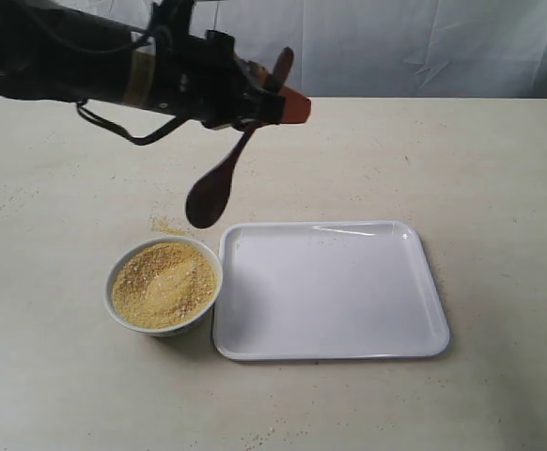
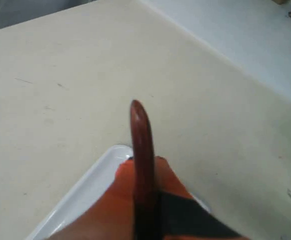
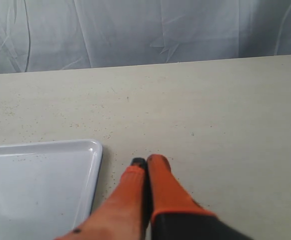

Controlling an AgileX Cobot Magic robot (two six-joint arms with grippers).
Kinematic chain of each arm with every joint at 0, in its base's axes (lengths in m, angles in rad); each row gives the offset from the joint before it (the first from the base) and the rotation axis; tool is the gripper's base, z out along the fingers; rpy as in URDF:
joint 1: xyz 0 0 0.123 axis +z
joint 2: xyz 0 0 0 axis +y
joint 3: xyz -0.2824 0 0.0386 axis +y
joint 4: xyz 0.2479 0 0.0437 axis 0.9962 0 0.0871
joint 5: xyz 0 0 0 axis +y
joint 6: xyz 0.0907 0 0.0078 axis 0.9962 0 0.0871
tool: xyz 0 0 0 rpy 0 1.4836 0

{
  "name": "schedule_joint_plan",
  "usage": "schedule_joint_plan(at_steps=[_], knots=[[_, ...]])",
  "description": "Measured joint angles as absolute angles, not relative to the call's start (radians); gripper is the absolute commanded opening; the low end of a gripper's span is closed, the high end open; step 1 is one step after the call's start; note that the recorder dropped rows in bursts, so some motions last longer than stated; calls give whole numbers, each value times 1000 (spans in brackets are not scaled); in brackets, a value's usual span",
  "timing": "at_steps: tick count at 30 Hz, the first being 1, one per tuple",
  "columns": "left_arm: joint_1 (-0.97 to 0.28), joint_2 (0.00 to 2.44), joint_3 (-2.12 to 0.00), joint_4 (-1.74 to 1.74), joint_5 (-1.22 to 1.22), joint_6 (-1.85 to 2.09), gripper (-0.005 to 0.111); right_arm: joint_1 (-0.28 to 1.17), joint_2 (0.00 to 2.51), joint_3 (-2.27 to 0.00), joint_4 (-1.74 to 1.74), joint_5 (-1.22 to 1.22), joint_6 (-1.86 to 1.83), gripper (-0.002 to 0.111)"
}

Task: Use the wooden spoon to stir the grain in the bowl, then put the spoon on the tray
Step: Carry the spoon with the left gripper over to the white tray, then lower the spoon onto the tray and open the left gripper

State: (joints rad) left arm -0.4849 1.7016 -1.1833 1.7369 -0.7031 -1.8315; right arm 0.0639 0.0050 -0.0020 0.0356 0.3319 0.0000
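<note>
Spoon vs. hand: your left gripper [image 1: 275, 101] is clamped on the slim handle of the wooden spoon [image 1: 215, 188]. The handle's end pokes up past the orange fingers [image 2: 120, 200], and the oval end hangs tilted below them.
Spoon vs. targets: the oval end hangs in the air, clear of the bowl [image 1: 114, 277] and the tray [image 1: 330, 291]. In the exterior view it shows just above the bowl's far rim and the tray's far left corner.
Grain: the grain [image 1: 164, 284] fills the bowl, and a few spilled grains [image 1: 167, 225] lie on the table [image 1: 499, 188] just behind it.
Bowl and tray: they sit just beside each other, the bowl to the left.
Left arm: it reaches in from the left, roughly level and well above the table.
Right gripper: your right gripper [image 3: 146, 170] has its 2 fingers pressed together, well over the table just beside the tray's edge.
Hard to see: the left wrist view is blurred. It gives you only the handle, the fingers and 1 tray corner. The handle hides part of the fingers.
</note>
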Motion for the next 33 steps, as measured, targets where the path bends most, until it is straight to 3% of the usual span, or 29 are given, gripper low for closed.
schedule_joint_plan(at_steps=[12,24,27,33], knots=[[-619,2105,-1469,1738,-857,-1988,0,64,5,-2,36,332,0,1],[-666,2329,-1514,1747,-894,-2008,2,64,5,-2,36,332,0,1],[-666,2351,-1514,1749,-882,-2008,14,64,5,-2,36,332,0,1],[-667,2359,-1516,1745,-838,-2008,58,64,5,-2,36,332,0,1]])
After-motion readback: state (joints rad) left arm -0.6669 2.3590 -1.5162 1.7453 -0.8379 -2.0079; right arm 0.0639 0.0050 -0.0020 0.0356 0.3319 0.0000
